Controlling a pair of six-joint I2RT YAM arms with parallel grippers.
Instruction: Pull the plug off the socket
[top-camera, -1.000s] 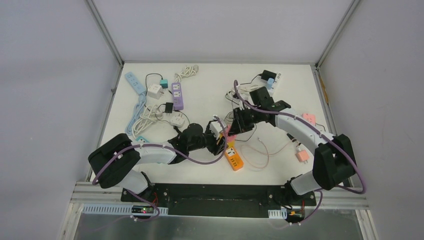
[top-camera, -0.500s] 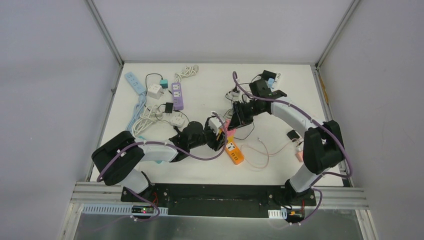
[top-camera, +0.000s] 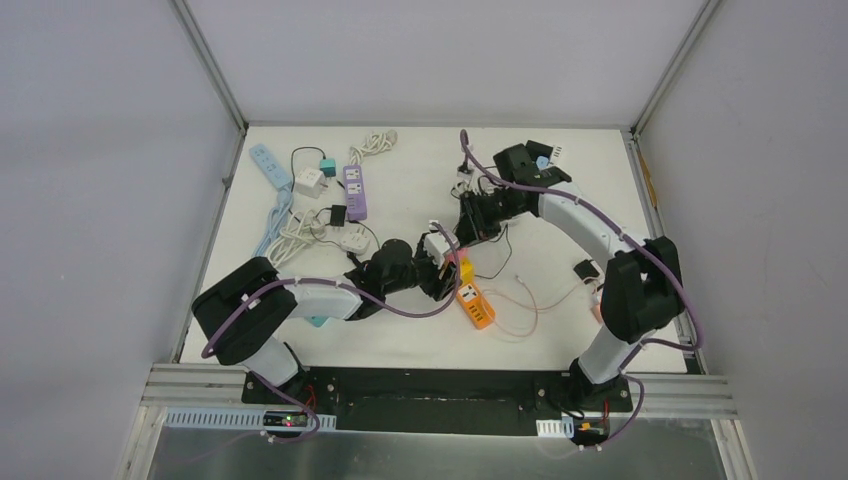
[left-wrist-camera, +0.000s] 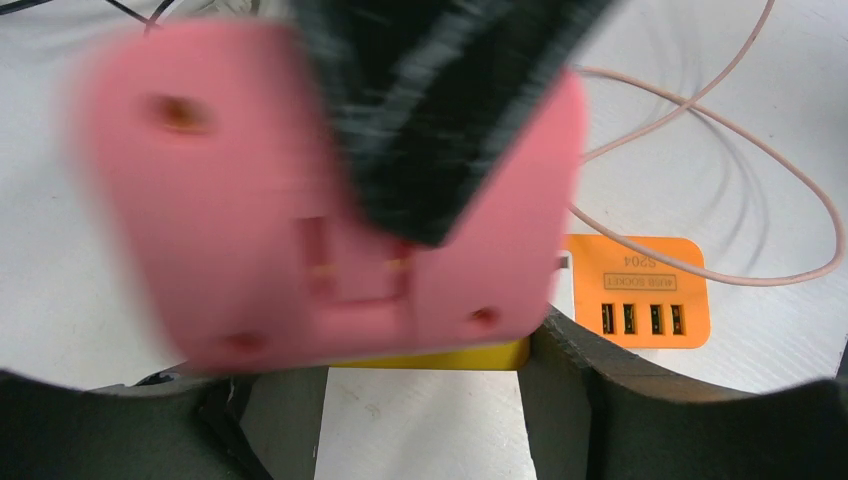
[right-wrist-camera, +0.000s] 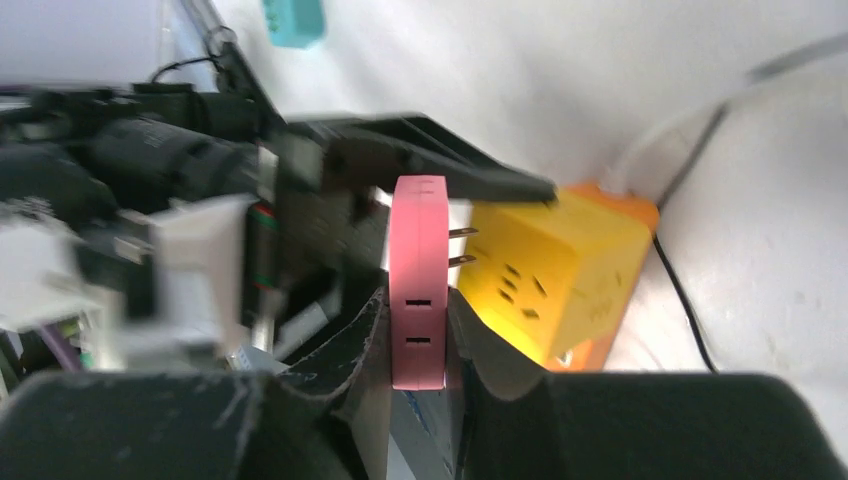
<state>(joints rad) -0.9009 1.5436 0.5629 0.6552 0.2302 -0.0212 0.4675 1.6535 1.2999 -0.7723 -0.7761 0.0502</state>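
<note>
White counter (top-camera: 400, 335), purple power strip (top-camera: 355, 190) and other strips toward far-left corner. Orange socket (top-camera: 476, 306) lies mid-counter, closer to near edge. Left hand (top-camera: 443, 277) clamps socket's yellow end between its fingers. Right hand (top-camera: 463, 240) pinches pink plug (right-wrist-camera: 418, 290) by its flat sides. 2 prongs exposed, tips clear of socket; plug fully out. Thin pink cable (top-camera: 520, 318) loops beside socket.

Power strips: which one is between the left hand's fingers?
The orange strip at centre, by the pink plug; the purple strip and light blue strip lie far left.
</note>
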